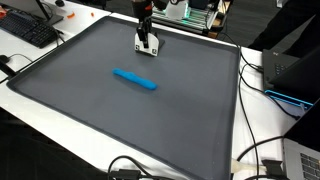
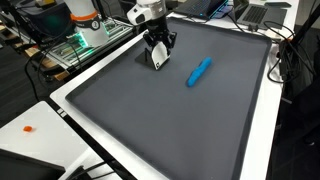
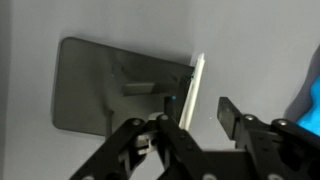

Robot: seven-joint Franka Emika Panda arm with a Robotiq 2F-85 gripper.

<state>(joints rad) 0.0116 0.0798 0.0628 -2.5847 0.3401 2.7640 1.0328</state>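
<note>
White thin flat piece (image 1: 147, 44), small, rectangular. Upright on edge, edge-on in wrist view, broad dark flat plate to one side. On grey mat (image 1: 90, 120), close to mat's robot-side edge.

Robotics lab (keyboard (image 1: 27, 30), loose cables (image 1: 256, 150))

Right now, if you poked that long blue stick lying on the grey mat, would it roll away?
Likely yes, if pushed from its side: the long blue stick looks rounded and lies flat on the grey mat. It looks straight, so probably stiff, and slim, so probably light.
</note>
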